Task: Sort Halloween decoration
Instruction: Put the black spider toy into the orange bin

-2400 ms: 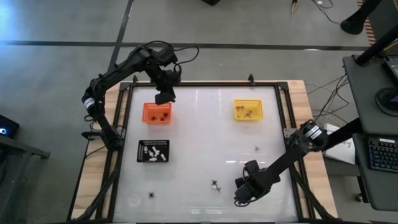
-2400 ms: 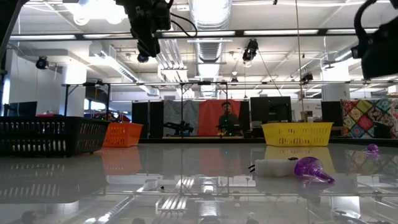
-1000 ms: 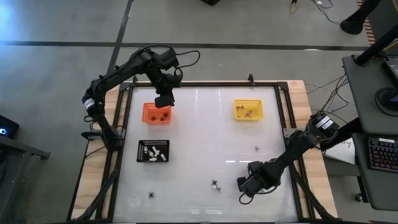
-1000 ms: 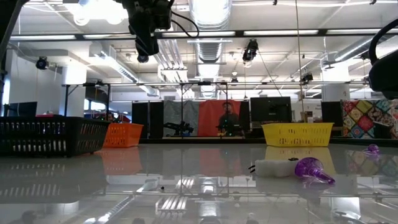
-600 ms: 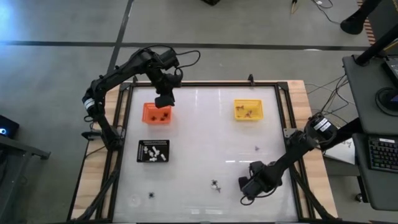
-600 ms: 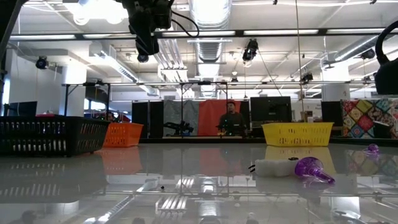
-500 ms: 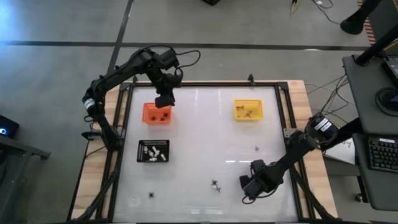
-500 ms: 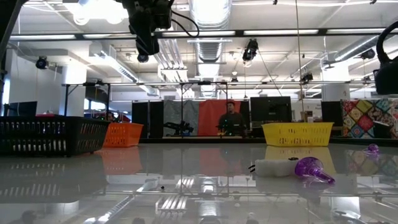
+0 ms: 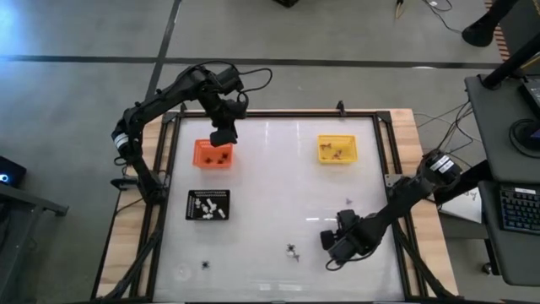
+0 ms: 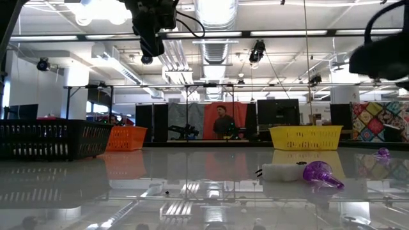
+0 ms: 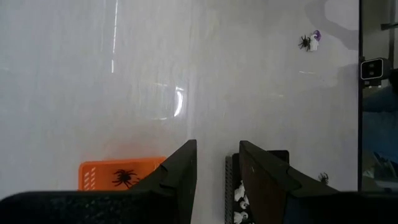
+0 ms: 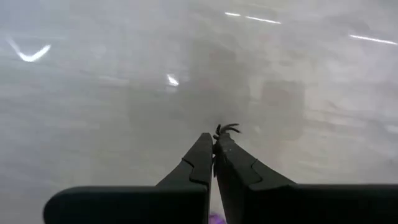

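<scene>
The right gripper [image 12: 214, 149] is still down at the bench [image 9: 278, 194], clamped on a spider [image 12: 225, 130] (light, thin-legged, easily slipping); the left gripper [image 11: 217, 162] hangs apart.

Orange tray [image 9: 213, 154], yellow tray [image 9: 337, 149], black tray [image 9: 207, 205], purple trinket [image 10: 319, 174], white table [image 9: 278, 186].

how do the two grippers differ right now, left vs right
The left gripper is open and empty, while the right gripper is shut on a black spider. The left gripper hangs by the orange tray at the far left of the table; the right gripper is over bare table near the front right. Both are dark and two-fingered.
</scene>
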